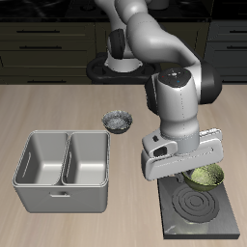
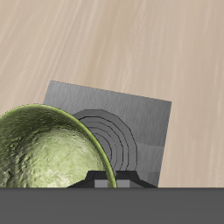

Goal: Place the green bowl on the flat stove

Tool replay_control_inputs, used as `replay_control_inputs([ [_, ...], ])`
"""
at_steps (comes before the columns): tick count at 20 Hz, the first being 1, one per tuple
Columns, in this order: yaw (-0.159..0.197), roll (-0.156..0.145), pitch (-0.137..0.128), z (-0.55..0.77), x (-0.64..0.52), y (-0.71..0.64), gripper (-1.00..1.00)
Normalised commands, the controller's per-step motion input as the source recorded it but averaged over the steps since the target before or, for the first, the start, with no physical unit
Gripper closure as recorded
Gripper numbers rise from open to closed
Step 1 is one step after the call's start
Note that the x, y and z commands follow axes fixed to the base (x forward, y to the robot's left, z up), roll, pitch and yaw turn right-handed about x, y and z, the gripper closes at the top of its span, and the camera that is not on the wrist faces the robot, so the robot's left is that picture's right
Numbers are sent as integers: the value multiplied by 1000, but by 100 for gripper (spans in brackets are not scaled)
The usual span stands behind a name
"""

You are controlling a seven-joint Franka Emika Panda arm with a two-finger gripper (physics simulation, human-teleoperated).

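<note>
Gripper grasps green bowl above flat stove, near two-compartment bin

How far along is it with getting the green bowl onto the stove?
Pickup looks done: the small olive-green bowl hangs at the pincer, above the flat black ringed stove. Carrying is in hand. Left: lowering it onto the rings and letting go; the wrist view shows it off the slab.

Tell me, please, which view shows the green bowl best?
The wrist view: the bowl is large there, its speckled inside and rim clear, though cut off at the frame edge. The exterior view shows the bowl small and partly hidden under the hand, above the stove.
</note>
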Motion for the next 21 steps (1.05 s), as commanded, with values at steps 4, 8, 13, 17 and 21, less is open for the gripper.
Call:
replay_control_inputs([
  [4, 49, -5, 41, -343, 50, -101, 100],
  [8, 20, 4, 39, -326, 95, -61, -100],
  [13, -28, 0, -14, 29, -312, 16, -100],
  [17, -22, 44, -37, 176, -192, 48, -100],
  [21, -46, 52, -35, 291, -253, 65, -100],
])
